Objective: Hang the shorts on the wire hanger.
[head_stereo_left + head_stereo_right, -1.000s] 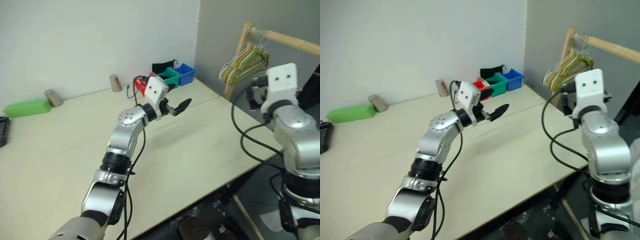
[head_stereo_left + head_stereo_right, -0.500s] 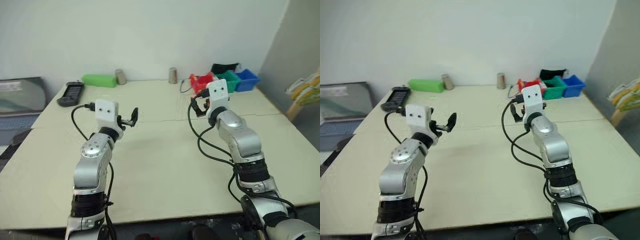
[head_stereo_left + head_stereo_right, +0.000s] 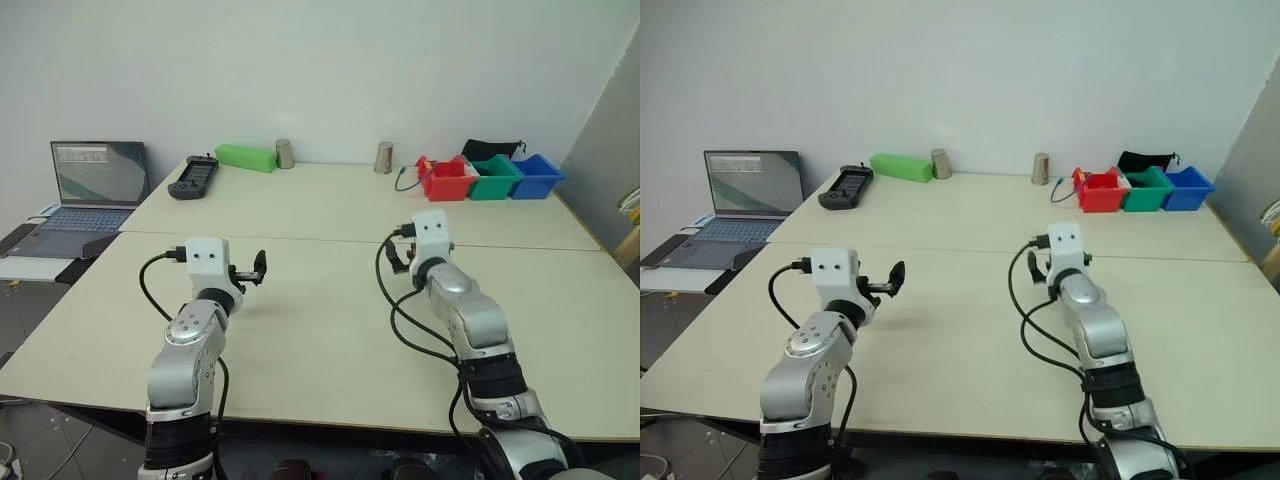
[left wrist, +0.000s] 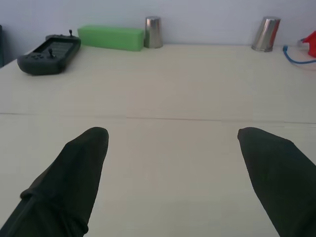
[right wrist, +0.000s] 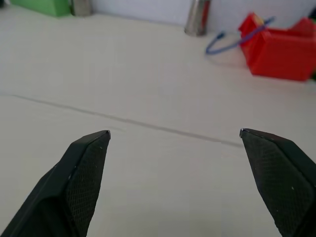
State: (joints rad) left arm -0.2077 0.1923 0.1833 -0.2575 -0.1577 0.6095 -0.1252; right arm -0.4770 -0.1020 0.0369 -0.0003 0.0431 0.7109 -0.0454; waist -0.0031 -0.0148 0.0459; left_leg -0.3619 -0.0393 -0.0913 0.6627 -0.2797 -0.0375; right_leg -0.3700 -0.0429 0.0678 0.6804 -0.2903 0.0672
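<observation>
— Tally on the table [image 3: 330, 330]?
— Metal cups: two [image 3: 284, 153] [image 3: 384, 157]. Green block [image 3: 245, 157]: one. Black handheld controller [image 3: 192, 176]: one.
— Bins?
— Three in a row: red [image 3: 447, 180], green [image 3: 493, 178], blue [image 3: 535, 176].
— Off the table?
— Laptop [image 3: 90, 190]: one, open.
— Grippers?
— Two: left gripper [image 4: 173, 148], right gripper [image 5: 175, 143].

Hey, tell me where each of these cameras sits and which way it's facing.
Left eye: on the head, looking forward and down over the table; both arms, left pincer.
Right eye: beside it, same scene; both arms, red bin.
Left wrist: along the open left pincer toward the green box and two metal cups.
Right wrist: along the open right pincer toward the red bin.
Shared: both wrist views catch the cup by the blue cable.
</observation>
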